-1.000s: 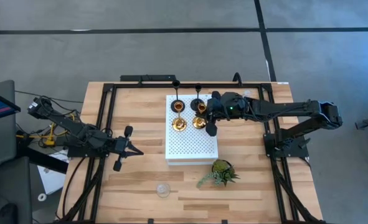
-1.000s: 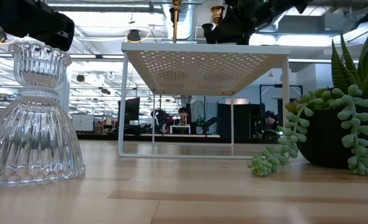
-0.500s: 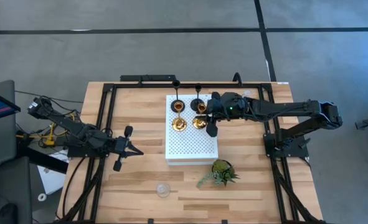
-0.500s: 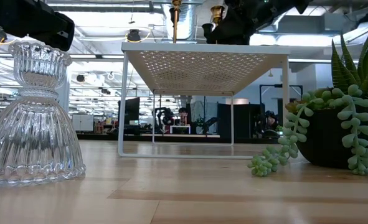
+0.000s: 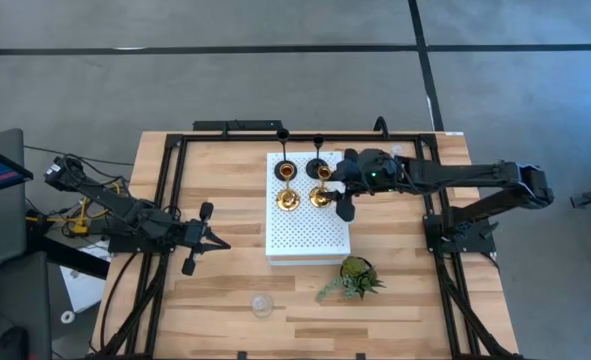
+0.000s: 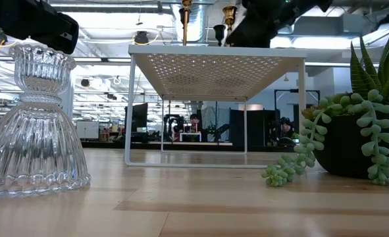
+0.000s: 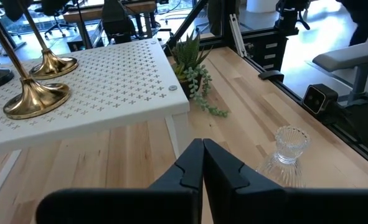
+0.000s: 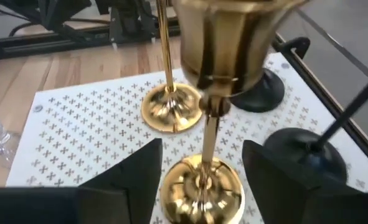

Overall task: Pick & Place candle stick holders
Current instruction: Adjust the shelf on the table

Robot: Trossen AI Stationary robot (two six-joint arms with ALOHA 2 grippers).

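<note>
Two shiny gold candle stick holders (image 5: 288, 199) (image 5: 320, 197) stand by their round bases on the white perforated board (image 5: 308, 232). Two black ones (image 5: 282, 135) (image 5: 318, 141) stand behind them at the board's far edge. My right gripper (image 8: 202, 152) is open at the right gold holder (image 8: 201, 186); its fingers (image 8: 131, 177) stand on either side of the thin stem, clear of it. A clear glass holder (image 5: 263, 305) stands on the table near the front. My left gripper (image 5: 215, 243) is shut, holds nothing, and waits left of the board.
A small green plant (image 5: 355, 277) in a dark pot stands just in front of the board's near right corner. A black frame (image 5: 175, 190) runs along the table's sides. Bare wood (image 5: 405, 300) lies at the front right.
My right gripper has opened and let go of the right gold holder, which stays upright on the board. The gripper has drawn back slightly toward the table's right edge, so that the holder's cup shows free in the low view.
</note>
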